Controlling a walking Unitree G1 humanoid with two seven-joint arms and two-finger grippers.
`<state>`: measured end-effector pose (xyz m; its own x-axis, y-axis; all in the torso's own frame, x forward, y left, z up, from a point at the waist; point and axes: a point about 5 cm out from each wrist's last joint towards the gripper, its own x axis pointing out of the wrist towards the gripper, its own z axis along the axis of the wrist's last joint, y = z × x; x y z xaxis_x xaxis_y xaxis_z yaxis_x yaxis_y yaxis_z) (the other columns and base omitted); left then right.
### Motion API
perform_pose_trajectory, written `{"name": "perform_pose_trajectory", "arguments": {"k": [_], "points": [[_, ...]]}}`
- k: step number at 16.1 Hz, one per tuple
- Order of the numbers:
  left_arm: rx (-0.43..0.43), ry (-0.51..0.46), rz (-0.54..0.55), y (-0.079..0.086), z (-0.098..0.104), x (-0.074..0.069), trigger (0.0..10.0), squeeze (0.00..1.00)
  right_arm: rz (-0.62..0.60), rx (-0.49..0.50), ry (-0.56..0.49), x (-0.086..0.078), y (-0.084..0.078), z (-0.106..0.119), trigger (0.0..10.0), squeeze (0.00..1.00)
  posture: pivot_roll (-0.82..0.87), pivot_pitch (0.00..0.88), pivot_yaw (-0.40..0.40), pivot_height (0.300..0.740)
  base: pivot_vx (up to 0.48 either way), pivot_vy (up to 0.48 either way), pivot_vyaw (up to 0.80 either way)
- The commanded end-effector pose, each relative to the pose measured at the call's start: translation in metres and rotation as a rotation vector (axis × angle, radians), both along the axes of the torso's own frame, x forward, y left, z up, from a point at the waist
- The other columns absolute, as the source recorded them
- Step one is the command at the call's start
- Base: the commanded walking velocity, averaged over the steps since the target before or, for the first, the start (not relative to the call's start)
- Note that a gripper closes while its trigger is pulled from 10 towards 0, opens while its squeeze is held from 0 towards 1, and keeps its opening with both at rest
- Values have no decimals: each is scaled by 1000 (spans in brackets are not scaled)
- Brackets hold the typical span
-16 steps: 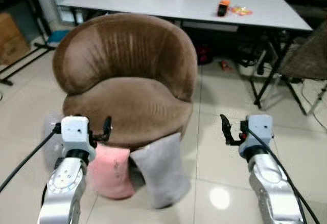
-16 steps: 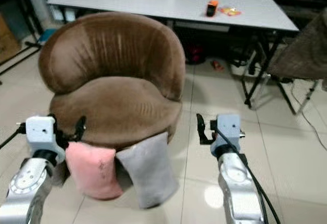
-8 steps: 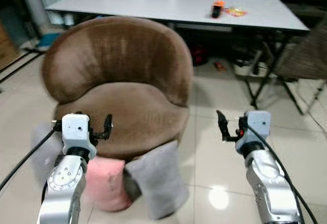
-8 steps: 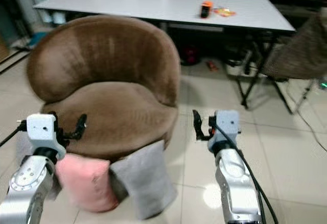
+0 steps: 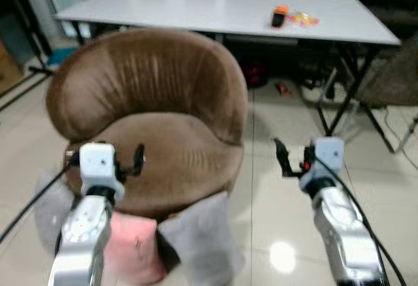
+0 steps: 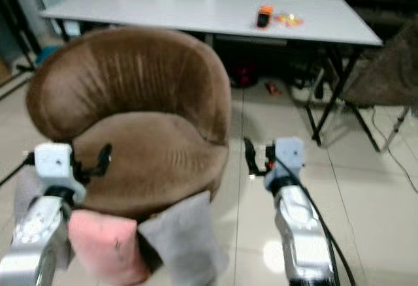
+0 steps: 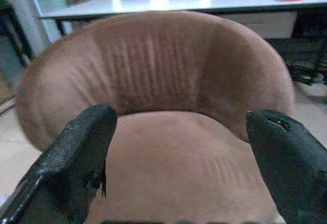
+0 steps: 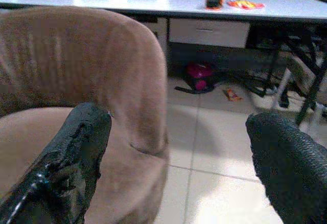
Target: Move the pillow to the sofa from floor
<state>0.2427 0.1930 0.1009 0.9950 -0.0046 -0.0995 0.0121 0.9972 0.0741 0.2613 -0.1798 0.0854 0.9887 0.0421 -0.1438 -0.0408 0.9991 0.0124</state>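
Note:
A pink pillow (image 5: pixel 134 250) and a grey pillow (image 5: pixel 199 237) lean on the tiled floor against the front of the brown round sofa chair (image 5: pixel 163 103). Another pale grey cushion (image 5: pixel 49 211) lies on the floor at the chair's left. My left gripper (image 5: pixel 136 160) is held up open over the front left of the seat, above the pink pillow. Beside the chair's right side, over bare floor, my right gripper (image 5: pixel 282 159) is open too. The left wrist view shows open fingers (image 7: pixel 84 150) facing the seat. The right wrist fingers (image 8: pixel 82 147) frame the chair's right edge, holding nothing.
A long white table (image 5: pixel 196 8) stands behind the chair with a small orange and black object (image 5: pixel 279 17) on it. Its dark legs (image 5: pixel 343 96), cables and small items crowd the floor at the back right. Tiled floor (image 5: pixel 281 234) lies open to the chair's right.
The camera has shifted, so the chair sits larger and the pillows lower in the picture. Both arms stay raised with fingers open; the pillows have not moved.

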Motion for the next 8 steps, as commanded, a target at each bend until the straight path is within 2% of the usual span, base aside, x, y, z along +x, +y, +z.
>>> {"name": "perform_pose_trajectory", "arguments": {"k": [1,4,7,8], "points": [[10,-6,-4,2,3,0,10000,0,5,19,-13,2,0,3,10000,0,-79,0,9,740,0,0,0],[30,-16,-39,7,1,-11,10000,0,23,38,1,1,3,0,10000,0,-76,0,5,730,0,0,0],[-2,-13,-52,13,0,-21,10000,0,28,52,2,-1,3,-1,10000,0,-72,0,3,705,0,0,0],[-4,6,-91,23,-2,-30,10000,0,28,48,0,-1,3,-1,10000,0,-70,0,2,690,0,0,0]]}}
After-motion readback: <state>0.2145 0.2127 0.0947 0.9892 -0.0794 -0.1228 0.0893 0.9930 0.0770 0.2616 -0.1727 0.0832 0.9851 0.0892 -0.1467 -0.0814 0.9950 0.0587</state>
